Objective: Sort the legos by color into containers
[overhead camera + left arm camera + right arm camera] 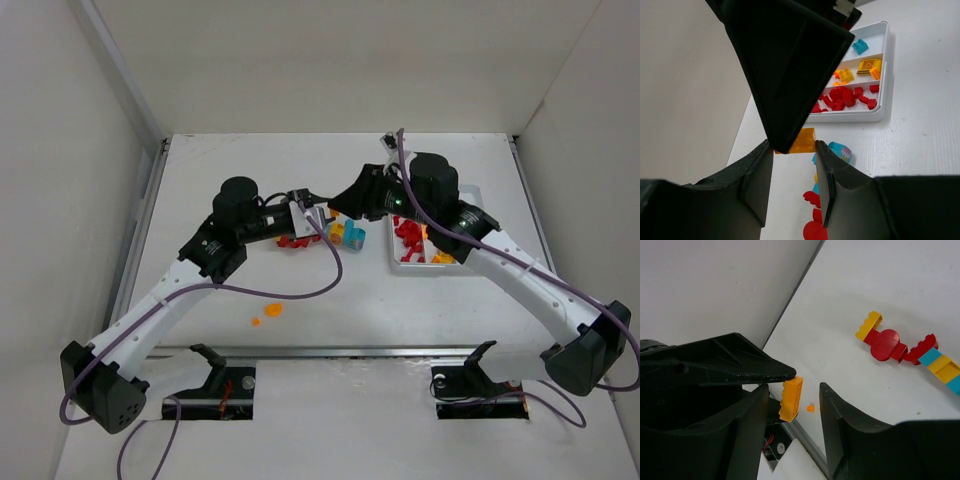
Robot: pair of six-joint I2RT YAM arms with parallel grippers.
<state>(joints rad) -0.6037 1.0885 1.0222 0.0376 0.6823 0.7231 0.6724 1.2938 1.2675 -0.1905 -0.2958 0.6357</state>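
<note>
My left gripper (pixel 794 147) is shut on an orange lego (pixel 803 141), pinched at its fingertips above the table. My right gripper (pixel 794 388) meets it from the other side. Its jaws stand open around the same orange lego (pixel 791 399), with a gap to the right-hand finger (pixel 840 425). In the top view the two grippers (pixel 318 215) (pixel 337 205) meet just left of the white tray (pixel 392 262). The tray's (pixel 882 112) containers hold a cyan lego (pixel 860 46), orange legos (pixel 867 66) and several red legos (pixel 845 96).
A joined row of yellow, red and cyan legos (pixel 900 347) lies on the table under the grippers. Two small orange bits (pixel 271 311) sit nearer the front edge. White walls enclose the table.
</note>
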